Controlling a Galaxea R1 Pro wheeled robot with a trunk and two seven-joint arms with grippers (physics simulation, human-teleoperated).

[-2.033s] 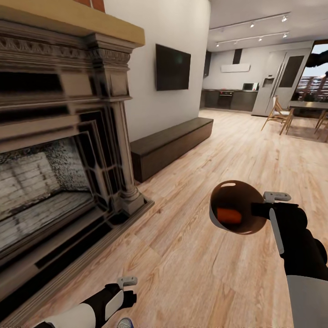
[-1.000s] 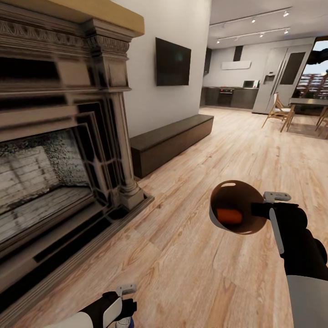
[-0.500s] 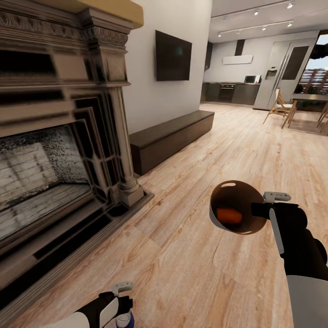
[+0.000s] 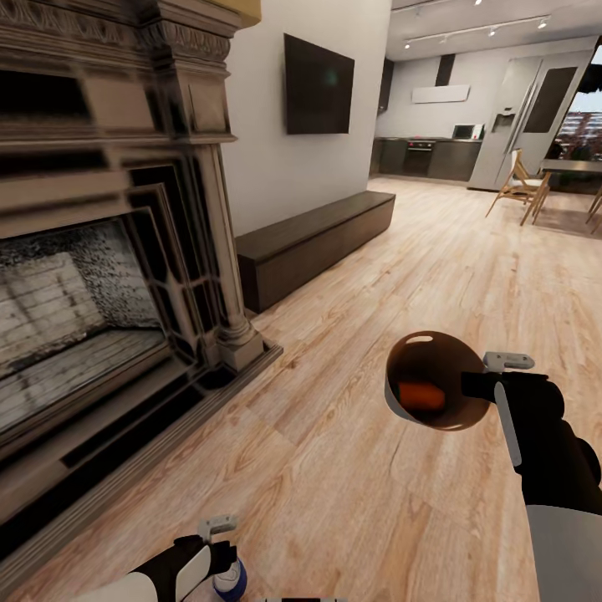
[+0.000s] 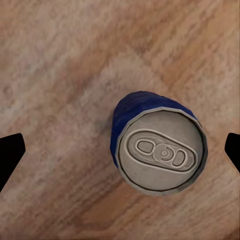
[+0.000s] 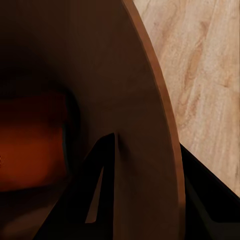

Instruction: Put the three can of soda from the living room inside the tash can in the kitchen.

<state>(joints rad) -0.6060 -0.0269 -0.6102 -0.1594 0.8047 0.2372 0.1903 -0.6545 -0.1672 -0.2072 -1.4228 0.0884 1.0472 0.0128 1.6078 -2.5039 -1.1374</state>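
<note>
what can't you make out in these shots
- Bin, head view: one orange can shows inside; its dark wall could hide another.
- Blue can, head view: half hidden behind the left hand, cut by the bottom edge.
- Right hand grips the bin's rim; right wrist view is dark and blurred.
- Kitchen counter items: too small.

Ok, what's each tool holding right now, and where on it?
Right tool grips the trash can by its rim wall. Left tool stands open around the blue can, not touching it.
</note>
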